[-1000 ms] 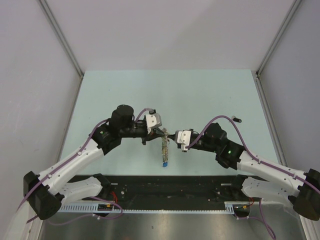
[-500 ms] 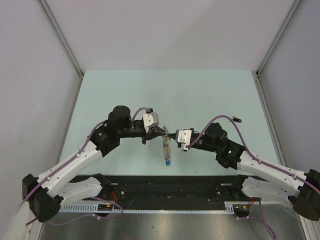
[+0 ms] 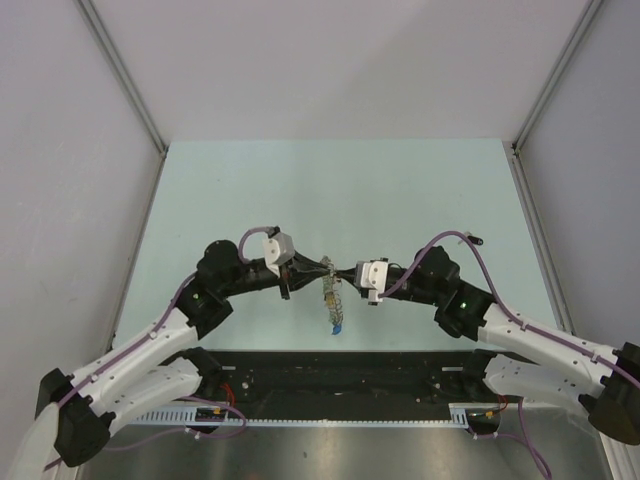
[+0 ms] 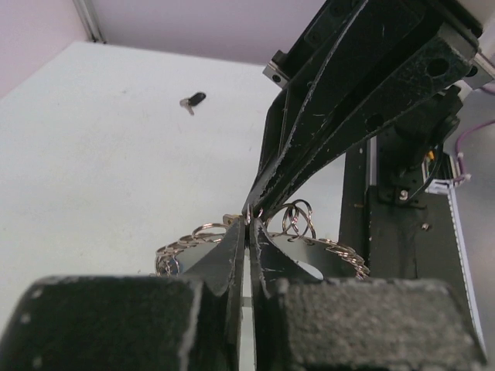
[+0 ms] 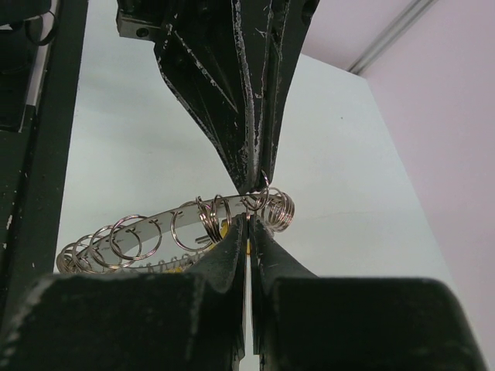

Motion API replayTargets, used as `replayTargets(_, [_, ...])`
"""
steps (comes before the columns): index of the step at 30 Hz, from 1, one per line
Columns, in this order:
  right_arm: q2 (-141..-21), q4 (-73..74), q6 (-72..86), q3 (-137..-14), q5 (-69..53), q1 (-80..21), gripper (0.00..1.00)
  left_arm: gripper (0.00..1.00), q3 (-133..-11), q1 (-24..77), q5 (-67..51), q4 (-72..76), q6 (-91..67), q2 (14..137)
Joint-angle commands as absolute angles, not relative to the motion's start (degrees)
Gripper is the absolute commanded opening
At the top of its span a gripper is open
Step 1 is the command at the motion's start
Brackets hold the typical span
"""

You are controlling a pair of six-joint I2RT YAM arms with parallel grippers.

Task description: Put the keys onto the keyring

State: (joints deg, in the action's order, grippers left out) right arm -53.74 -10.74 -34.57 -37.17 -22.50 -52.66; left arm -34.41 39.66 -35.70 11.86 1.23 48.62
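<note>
- Seen from above, the left gripper and right gripper meet tip to tip over the table, left reaching in from 9 o'clock and right from 3.
- The keyring hangs edge-on just below the tips. Its long axis runs 12 to 6, with a blue-headed key at the 6 o'clock end.
- The right jaws are pressed together, pinching the ring's top rim. The left jaws are nearly together at the same spot — a true grip cannot be told.
- A loose black key lies at 2 o'clock, well apart — the right arm is nearer.

Pale green table, lone black-headed key
</note>
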Motion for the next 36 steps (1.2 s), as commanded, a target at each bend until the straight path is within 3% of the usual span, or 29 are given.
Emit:
replayTargets(1, [-51.1, -12.6, -35.3, -38.1, -24.7, -52.7, 0.0, 0.13, -32.6, 39.3, -34.5, 21.8, -4.0, 44.5])
replayTargets(11, [-52.7, -5.6, -38.9, -42.3, -26.5, -53.5, 0.0, 0.27, -33.6, 39.1, -35.1, 12.8, 1.6, 42.6])
replayTargets(18, [-53.3, -4.0, -39.9, -43.2, -26.6, -53.8, 0.0, 0.41, -43.6, 38.1, -43.0, -6.5, 15.3, 49.8])
replayTargets(28, [-53.4, -3.3, -40.3, -43.2, -26.5, -54.1, 0.0, 0.36, -55.5, 38.1, -50.0, -23.3, 27.6, 61.7])
replayTargets(36, [-53.5, -3.2, -40.4, -43.2, -26.4, -54.2, 0.0, 0.31, -56.7, 38.6, -52.2, -27.6, 30.6, 64.6])
